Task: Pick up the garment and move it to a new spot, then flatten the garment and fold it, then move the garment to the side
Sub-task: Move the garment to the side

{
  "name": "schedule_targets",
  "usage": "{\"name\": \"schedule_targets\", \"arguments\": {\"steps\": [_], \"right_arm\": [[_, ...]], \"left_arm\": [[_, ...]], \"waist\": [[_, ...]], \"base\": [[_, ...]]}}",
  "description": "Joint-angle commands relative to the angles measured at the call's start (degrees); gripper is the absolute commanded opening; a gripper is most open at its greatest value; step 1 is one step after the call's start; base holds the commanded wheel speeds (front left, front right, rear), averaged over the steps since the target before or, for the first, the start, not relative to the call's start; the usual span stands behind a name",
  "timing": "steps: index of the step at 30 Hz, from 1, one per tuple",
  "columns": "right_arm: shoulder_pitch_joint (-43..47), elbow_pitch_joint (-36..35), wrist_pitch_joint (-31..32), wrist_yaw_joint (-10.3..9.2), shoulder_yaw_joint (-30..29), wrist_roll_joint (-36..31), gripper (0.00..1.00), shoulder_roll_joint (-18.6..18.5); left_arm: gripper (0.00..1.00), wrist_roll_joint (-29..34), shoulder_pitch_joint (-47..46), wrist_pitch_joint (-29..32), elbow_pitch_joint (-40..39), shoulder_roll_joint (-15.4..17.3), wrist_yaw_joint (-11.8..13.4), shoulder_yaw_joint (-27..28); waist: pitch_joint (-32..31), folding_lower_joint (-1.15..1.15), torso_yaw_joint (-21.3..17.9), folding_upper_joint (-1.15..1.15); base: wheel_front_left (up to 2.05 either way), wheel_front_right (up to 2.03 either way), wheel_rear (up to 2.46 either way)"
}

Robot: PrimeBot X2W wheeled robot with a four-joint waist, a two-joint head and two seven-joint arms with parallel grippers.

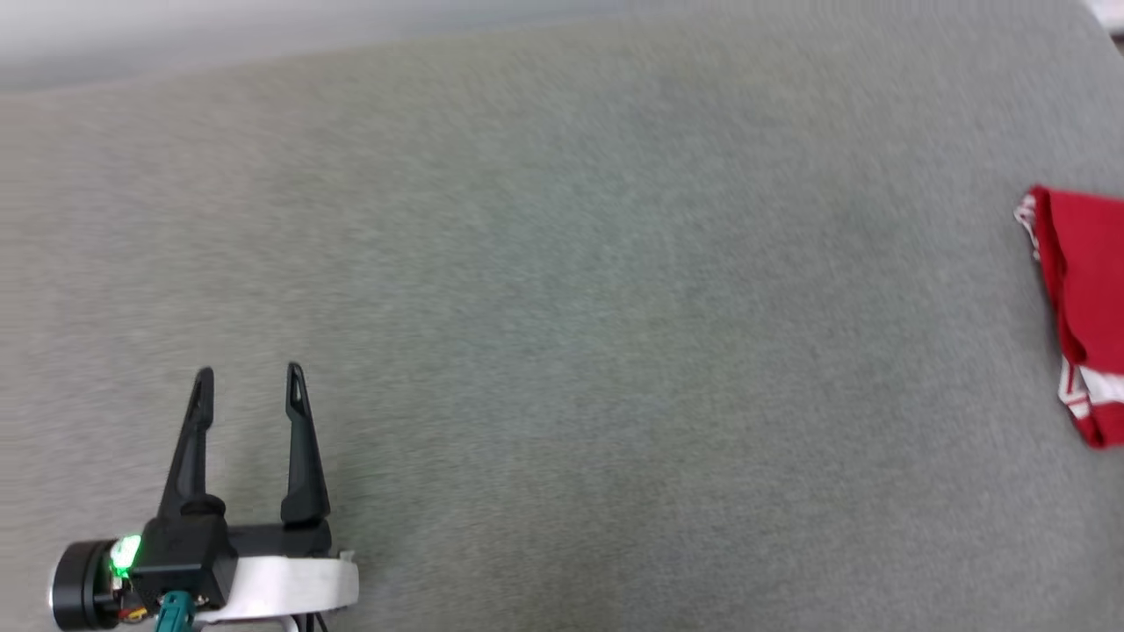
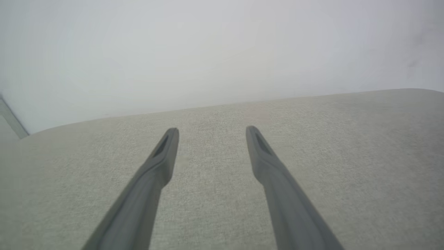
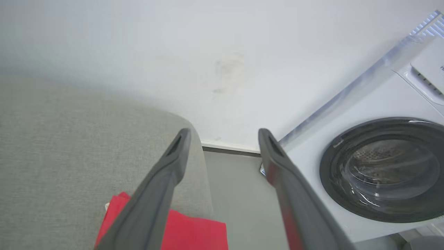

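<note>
**One folded shirt at the edge, both end effectors empty**

One garment (image 1: pixel 1084 307) lies folded at the far right edge of the grey cushioned surface (image 1: pixel 562 290), at about 3 o'clock in the head view and partly cut off by the frame. It shows as a compact red bundle with white striped trim at its upper and lower corners.

By the look of it, this is light, soft cloth: limp, not fragile, not slippery, but quick to lose its fold if lifted by a single layer. The safer hold would be a pinch through all the layers at a folded edge, or both sides at once, so the stack travels as one piece.

The left end effector (image 1: pixel 250 386) sits at roughly 7 o'clock in the head view, fingers spread and holding nothing, well apart from the garment across the bare surface. In the right wrist view the right end effector (image 3: pixel 222 139) also stands spread wide and empty, with the garment (image 3: pixel 194 232) low between its fingers near 6 o'clock, well below it and apart from the fingertips. Beyond them, at 3 o'clock, stands a washing machine (image 3: pixel 381 166).

Judging by this, the last step looks done or nearly so.
</note>
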Motion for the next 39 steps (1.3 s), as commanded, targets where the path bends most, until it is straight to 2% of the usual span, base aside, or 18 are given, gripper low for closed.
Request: {"name": "schedule_targets", "arguments": {"steps": [1, 5, 10, 17, 23, 30, 39], "right_arm": [[1.82, -1.3, -3.7, -0.06, -1.6, -2.13, 1.0, 2.91], [4.76, -4.71, -11.34, -0.06, -4.12, -6.67, 1.0, 9.03], [9.55, -9.01, -18.49, -0.06, -3.5, -8.54, 1.0, 16.27], [19.18, -14.82, -22.44, -0.06, -2.16, -8.78, 1.0, 25.95], [28.6, -17.69, -23.37, -0.06, -2.9, -7.27, 1.0, 32.42], [37.51, -18.97, -23.39, -0.06, -2.86, -5.28, 1.0, 36.1], [45.41, -22.46, -23.39, -0.06, -3.74, -4.71, 1.0, 38.51]], "left_arm": [[1.0, -0.24, 1.13, -0.12, 0.44, -0.33, 0.3, 0.24], [1.0, -0.61, 2.52, -0.11, 1.84, -0.78, 0.32, 0.26], [1.0, -0.68, 3.88, -0.11, 3.69, -1.06, 0.26, 0.47], [1.0, -0.95, 5.74, -0.12, 5.82, -1.43, -0.06, 0.21], [1.0, -0.68, 6.87, -0.11, 7.12, -1.62, -0.87, -0.73], [1.0, -0.45, 8.43, -0.11, 8.38, -1.76, -1.47, -1.4], [1.0, -0.65, 10.24, -0.12, 9.52, -1.86, -2.43, -2.07]], "waist": [[-3.92, 0.0, 3.35, 0.0], [-6.72, 0.0, 5.18, 0.0], [-9.45, 0.0, 6.85, 0.0], [-13.05, 0.0, 8.58, 0.0], [-15.26, 0.0, 10.08, 0.0], [-17.67, 0.0, 10.96, 0.0], [-20.23, 0.0, 11.58, 0.0]], "base": [[0.0, 0.0, 0.0], [0.0, 0.0, 0.0], [0.0, 0.0, 0.0], [0.0, 0.0, 0.0], [0.0, 0.0, 0.0], [0.0, 0.0, 0.0], [0.0, 0.0, 0.0]]}}
